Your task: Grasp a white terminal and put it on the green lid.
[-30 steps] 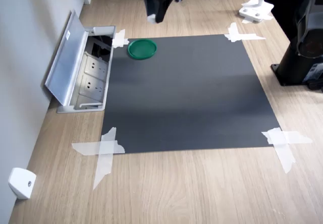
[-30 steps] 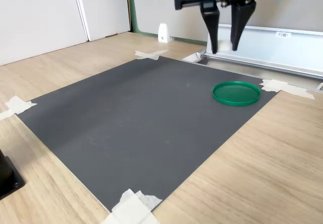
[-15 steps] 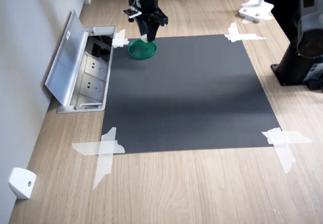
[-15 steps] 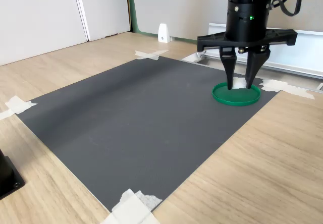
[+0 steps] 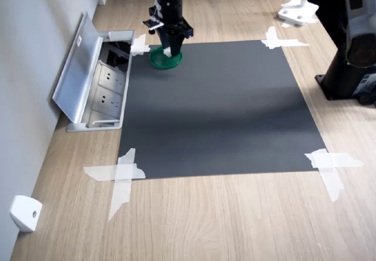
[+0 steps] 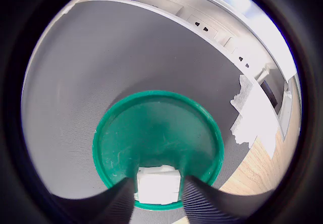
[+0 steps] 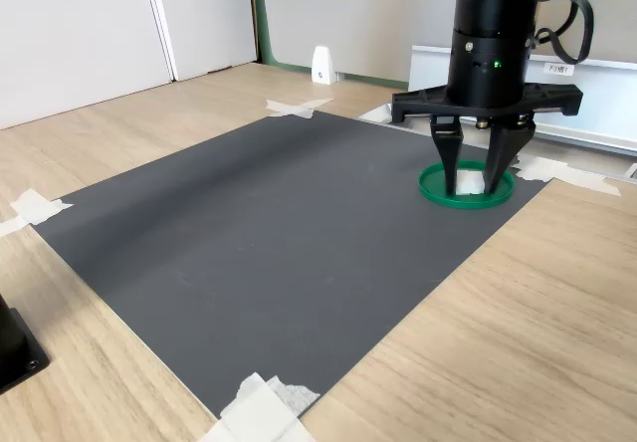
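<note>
Grey mat [image 5: 223,105] taped flat on the wooden desk [image 5: 235,220]; open socket box [image 5: 97,82] just beside it at the first exterior view's left. Green lid [image 6: 156,148] lies on the mat's corner nearest that box. Gripper [image 7: 474,179] stands upright over the lid, tips down inside its rim; jaws about half open and still opening, letting go of the white terminal [image 6: 158,185] between them. Judgement: placing step in hand; release already under way, then a straight lift clear.
</note>
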